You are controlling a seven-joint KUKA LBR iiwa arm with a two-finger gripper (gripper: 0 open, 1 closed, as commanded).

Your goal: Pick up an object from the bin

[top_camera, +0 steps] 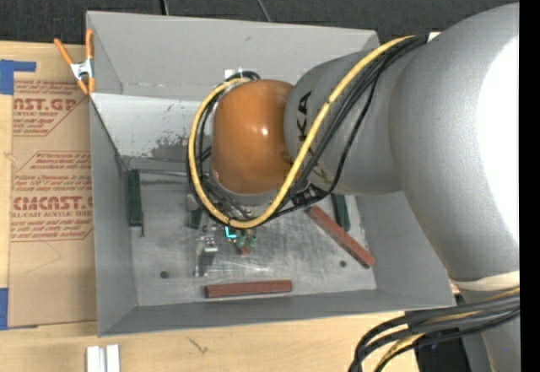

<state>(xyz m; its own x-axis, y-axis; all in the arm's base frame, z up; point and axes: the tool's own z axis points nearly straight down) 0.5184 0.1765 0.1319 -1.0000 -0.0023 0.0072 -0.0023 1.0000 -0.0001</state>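
Observation:
My gripper (206, 254) hangs low over the middle of the bin floor, just under the arm's orange dome, and most of it is hidden by that dome. A flat reddish-brown bar (248, 288) lies lengthwise near the front wall, a little below and right of the gripper. A second reddish-brown bar (341, 237) lies slanted on the right side of the floor. A dark green bar (133, 197) rests along the left wall. None of these bars touches the gripper.
The arm reaches in from the right and covers the back and right part of the bin. A dark green piece (340, 210) sticks out beside the slanted bar. Two small dark specks (164, 275) (343, 263) lie on the floor.

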